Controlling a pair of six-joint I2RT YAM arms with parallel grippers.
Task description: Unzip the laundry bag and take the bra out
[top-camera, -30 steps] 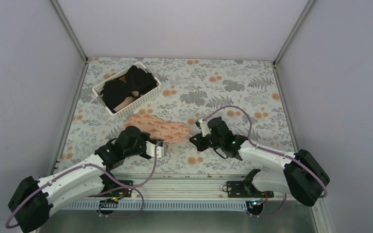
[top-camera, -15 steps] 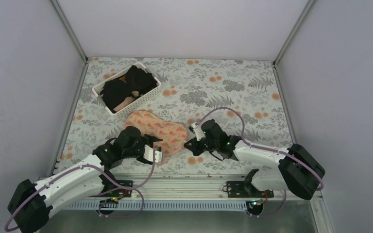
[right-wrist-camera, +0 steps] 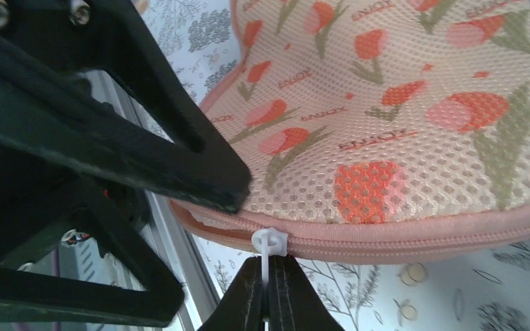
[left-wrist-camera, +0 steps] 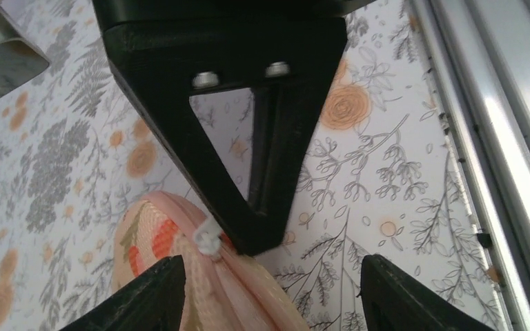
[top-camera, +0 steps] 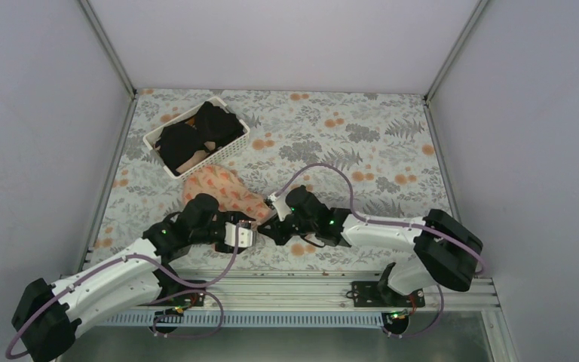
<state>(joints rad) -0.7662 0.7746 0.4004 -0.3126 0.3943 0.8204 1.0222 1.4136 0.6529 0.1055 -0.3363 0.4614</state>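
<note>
Pink laundry bag (right-wrist-camera: 386, 103) edge near rail (left-wrist-camera: 504, 138), zip pull (right-wrist-camera: 269, 241) pinched by right gripper (right-wrist-camera: 269, 274)

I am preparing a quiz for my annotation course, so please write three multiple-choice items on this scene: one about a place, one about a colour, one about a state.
1. Where does the basket stand on the table?
A) far left
B) far right
C) near edge, middle

2. What colour is the zip pull?
A) black
B) white
C) blue

3. What is the right end effector doing?
A) open over the basket
B) shut on the basket rim
C) shut on the zip pull

Key:
1 A, the top view shows it in the far-left part of the table.
2 B, the right wrist view shows a white tab against the pink bag.
3 C, its fingers are closed together on the tab at the bag's edge.
</note>
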